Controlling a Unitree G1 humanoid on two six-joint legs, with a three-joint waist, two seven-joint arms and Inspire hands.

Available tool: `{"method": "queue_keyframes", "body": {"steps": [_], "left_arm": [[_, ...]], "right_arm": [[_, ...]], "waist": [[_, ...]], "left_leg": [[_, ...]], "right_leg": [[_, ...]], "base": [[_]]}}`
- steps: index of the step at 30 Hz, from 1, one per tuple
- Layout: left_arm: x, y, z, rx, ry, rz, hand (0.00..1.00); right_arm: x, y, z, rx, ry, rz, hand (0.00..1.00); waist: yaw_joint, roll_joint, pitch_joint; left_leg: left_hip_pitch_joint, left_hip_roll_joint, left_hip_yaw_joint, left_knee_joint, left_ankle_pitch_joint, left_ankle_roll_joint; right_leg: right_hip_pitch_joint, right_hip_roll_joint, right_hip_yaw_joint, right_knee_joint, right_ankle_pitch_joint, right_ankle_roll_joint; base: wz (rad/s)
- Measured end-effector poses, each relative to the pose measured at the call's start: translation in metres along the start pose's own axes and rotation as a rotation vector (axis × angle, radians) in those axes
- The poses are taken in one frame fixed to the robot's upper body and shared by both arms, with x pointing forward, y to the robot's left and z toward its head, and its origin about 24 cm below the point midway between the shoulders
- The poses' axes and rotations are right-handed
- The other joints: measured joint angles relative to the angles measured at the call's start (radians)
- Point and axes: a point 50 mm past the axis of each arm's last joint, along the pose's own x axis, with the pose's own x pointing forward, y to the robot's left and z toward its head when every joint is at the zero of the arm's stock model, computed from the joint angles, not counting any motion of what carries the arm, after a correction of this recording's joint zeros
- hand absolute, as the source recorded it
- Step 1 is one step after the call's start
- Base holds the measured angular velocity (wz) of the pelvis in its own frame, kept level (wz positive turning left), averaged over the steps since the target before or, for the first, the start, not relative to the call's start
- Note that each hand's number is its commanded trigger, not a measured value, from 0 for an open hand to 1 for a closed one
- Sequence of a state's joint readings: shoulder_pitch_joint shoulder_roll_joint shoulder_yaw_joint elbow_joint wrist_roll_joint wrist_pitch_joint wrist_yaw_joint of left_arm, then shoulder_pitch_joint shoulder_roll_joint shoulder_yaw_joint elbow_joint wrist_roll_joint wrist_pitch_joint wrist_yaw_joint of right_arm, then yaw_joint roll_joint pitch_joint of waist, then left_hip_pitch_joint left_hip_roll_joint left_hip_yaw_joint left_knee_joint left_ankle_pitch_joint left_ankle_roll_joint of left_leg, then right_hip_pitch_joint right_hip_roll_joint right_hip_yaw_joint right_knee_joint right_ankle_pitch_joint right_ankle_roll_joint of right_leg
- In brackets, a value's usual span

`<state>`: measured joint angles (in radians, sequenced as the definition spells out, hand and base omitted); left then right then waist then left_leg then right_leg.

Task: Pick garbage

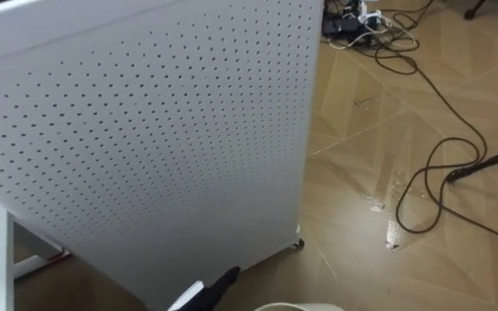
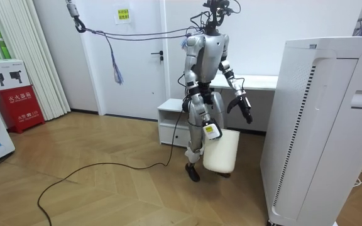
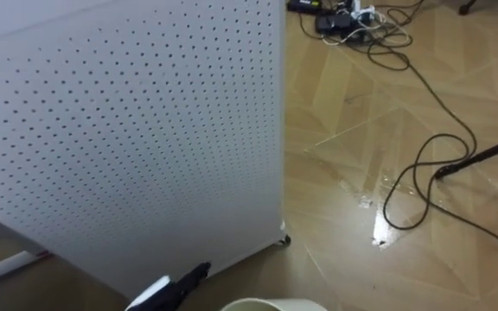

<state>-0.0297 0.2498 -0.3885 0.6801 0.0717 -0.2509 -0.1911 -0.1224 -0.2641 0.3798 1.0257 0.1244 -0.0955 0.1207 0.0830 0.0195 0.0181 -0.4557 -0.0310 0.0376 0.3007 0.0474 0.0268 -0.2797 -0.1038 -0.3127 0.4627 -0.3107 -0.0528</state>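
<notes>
A white bin hangs at my right side, and my right hand is curled on its rim. The bin's rim shows at the bottom edge of the left eye view. My left hand reaches forward low in front of me with dark fingers straight and nothing in them. In the room view that left hand hangs out from my body toward the tall white unit. I stand on the wooden floor between a low white cabinet and that unit.
A large white perforated panel on castors stands close before me on the left. Black cables loop over the wooden floor to the right, running to a power strip. A dark rod lies at the right edge.
</notes>
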Motion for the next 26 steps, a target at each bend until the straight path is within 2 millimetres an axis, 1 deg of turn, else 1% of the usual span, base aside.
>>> {"method": "queue_keyframes", "body": {"steps": [1,2,4,5,6,7,8,9,10,11,12,14,15,16,17,19,20,21,23,24,26], "left_arm": [[-0.005,-0.002,-0.01,-0.021,0.033,0.009,0.0],[-0.008,-0.002,-0.016,-0.033,0.055,0.014,0.0],[-0.021,-0.007,-0.042,-0.082,0.154,0.038,0.0],[-0.025,-0.008,-0.048,-0.096,0.179,0.044,0.0],[-0.033,-0.011,-0.061,-0.124,0.23,0.058,0.0],[-0.041,-0.013,-0.074,-0.18,0.278,0.082,0.0],[-0.046,-0.014,-0.08,-0.211,0.299,0.098,0.0],[-0.051,-0.016,-0.088,-0.278,0.328,0.131,0.0],[-0.057,-0.02,-0.096,-0.342,0.358,0.162,0.0],[-0.059,-0.021,-0.1,-0.371,0.372,0.176,0.0],[-0.064,-0.022,-0.106,-0.419,0.399,0.205,0.0],[-0.072,-0.025,-0.113,-0.479,0.425,0.252,0.0],[-0.076,-0.028,-0.117,-0.515,0.437,0.276,0.0],[-0.079,-0.03,-0.12,-0.546,0.447,0.293,0.0],[-0.081,-0.031,-0.121,-0.56,0.449,0.302,0.0],[-0.085,-0.032,-0.125,-0.595,0.467,0.328,0.0],[-0.086,-0.033,-0.126,-0.606,0.472,0.334,0.0],[-0.089,-0.034,-0.13,-0.633,0.49,0.347,0.0],[-0.094,-0.036,-0.135,-0.689,0.516,0.376,0.0],[-0.099,-0.037,-0.14,-0.737,0.537,0.407,0.0],[-0.108,-0.04,-0.146,-0.802,0.565,0.449,0.0]], "right_arm": [[-0.002,0.0,-0.009,0.019,0.022,-0.008,1.0],[-0.003,0.0,-0.013,0.027,0.035,-0.01,1.0],[-0.01,-0.002,-0.032,0.082,0.081,-0.038,1.0],[-0.012,-0.002,-0.038,0.105,0.091,-0.048,1.0],[-0.016,-0.001,-0.048,0.151,0.117,-0.058,1.0],[-0.02,0.002,-0.058,0.192,0.139,-0.065,1.0],[-0.022,0.003,-0.062,0.209,0.148,-0.067,1.0],[-0.027,0.005,-0.072,0.249,0.17,-0.075,1.0],[-0.029,0.006,-0.079,0.293,0.193,-0.088,1.0],[-0.03,0.007,-0.082,0.316,0.205,-0.096,1.0],[-0.032,0.009,-0.087,0.356,0.225,-0.108,1.0],[-0.036,0.009,-0.094,0.394,0.241,-0.126,1.0],[-0.04,0.01,-0.101,0.423,0.258,-0.14,1.0],[-0.044,0.01,-0.108,0.457,0.275,-0.155,1.0],[-0.046,0.011,-0.111,0.468,0.283,-0.16,1.0],[-0.051,0.012,-0.119,0.505,0.304,-0.18,1.0],[-0.052,0.012,-0.12,0.511,0.309,-0.185,1.0],[-0.053,0.014,-0.123,0.526,0.319,-0.195,1.0],[-0.055,0.017,-0.127,0.555,0.34,-0.205,1.0],[-0.057,0.02,-0.131,0.576,0.358,-0.212,1.0],[-0.058,0.021,-0.133,0.601,0.368,-0.224,1.0]], "waist": [[0.0,-0.003,-0.0003],[-0.001,-0.003,-0.0005],[-0.007,-0.007,-0.0052],[-0.007,-0.008,-0.0065],[-0.008,-0.012,-0.0079],[-0.008,-0.016,-0.0131],[-0.008,-0.018,-0.0135],[-0.009,-0.023,-0.0151],[-0.011,-0.031,-0.0143],[-0.011,-0.035,-0.014],[-0.016,-0.041,-0.0168],[-0.022,-0.046,-0.0186],[-0.025,-0.046,-0.0189],[-0.024,-0.047,-0.0198],[-0.025,-0.047,-0.019],[-0.024,-0.054,-0.0186],[-0.025,-0.058,-0.0159],[-0.026,-0.06,-0.0173],[-0.029,-0.064,-0.0147],[-0.03,-0.068,-0.0166],[-0.034,-0.07,-0.017]], "left_leg": [[0.014,0.0,0.002,-0.006,-0.002,0.003],[0.024,0.0,0.003,-0.011,-0.004,0.003],[0.054,-0.001,0.016,-0.023,-0.014,0.011],[0.063,-0.003,0.02,-0.03,-0.017,0.012],[0.082,-0.003,0.026,-0.041,-0.02,0.014],[0.097,-0.002,0.027,-0.05,-0.026,0.015],[0.104,-0.001,0.027,-0.052,-0.03,0.015],[0.123,-0.002,0.028,-0.064,-0.033,0.015],[0.15,-0.008,0.028,-0.084,-0.034,0.016],[0.163,-0.011,0.028,-0.092,-0.034,0.016],[0.184,-0.015,0.028,-0.103,-0.036,0.017],[0.205,-0.016,0.032,-0.105,-0.047,0.017],[0.22,-0.016,0.033,-0.104,-0.056,0.017],[0.233,-0.017,0.034,-0.104,-0.064,0.016],[0.239,-0.018,0.036,-0.104,-0.067,0.015],[0.253,-0.018,0.045,-0.104,-0.078,0.012],[0.259,-0.018,0.046,-0.104,-0.082,0.011],[0.27,-0.019,0.051,-0.104,-0.088,0.009],[0.291,-0.018,0.059,-0.105,-0.098,0.006],[0.301,-0.017,0.066,-0.104,-0.104,0.003],[0.311,-0.014,0.073,-0.102,-0.112,0.0]], "right_leg": [[0.016,0.001,0.0,-0.012,0.001,0.002],[0.025,0.001,-0.001,-0.018,0.002,0.003],[0.06,0.003,-0.004,-0.043,0.006,0.011],[0.071,0.005,-0.005,-0.054,0.008,0.013],[0.096,0.01,-0.005,-0.079,0.014,0.017],[0.118,0.018,-0.005,-0.11,0.023,0.019],[0.131,0.021,-0.005,-0.125,0.028,0.021],[0.152,0.025,0.0,-0.144,0.032,0.025],[0.175,0.028,0.011,-0.158,0.033,0.03],[0.185,0.027,0.01,-0.16,0.032,0.031],[0.209,0.024,0.009,-0.174,0.032,0.034],[0.239,0.025,0.011,-0.197,0.034,0.038],[0.265,0.033,0.012,-0.223,0.042,0.04],[0.287,0.036,0.013,-0.245,0.047,0.041],[0.295,0.035,0.015,-0.251,0.048,0.042],[0.308,0.035,0.035,-0.26,0.049,0.042],[0.314,0.035,0.037,-0.262,0.049,0.042],[0.326,0.035,0.036,-0.271,0.049,0.042],[0.349,0.034,0.04,-0.283,0.049,0.042],[0.362,0.035,0.047,-0.294,0.049,0.042],[0.368,0.036,0.063,-0.295,0.049,0.041]], "base": [[0.0],[0.0],[0.0],[0.0],[0.0],[0.0],[0.0],[0.0],[0.0],[0.05],[0.0],[-0.02],[-0.05],[-0.06],[-0.08],[-0.18],[-0.21],[-0.16],[-0.15],[-0.19],[-0.17]]}}
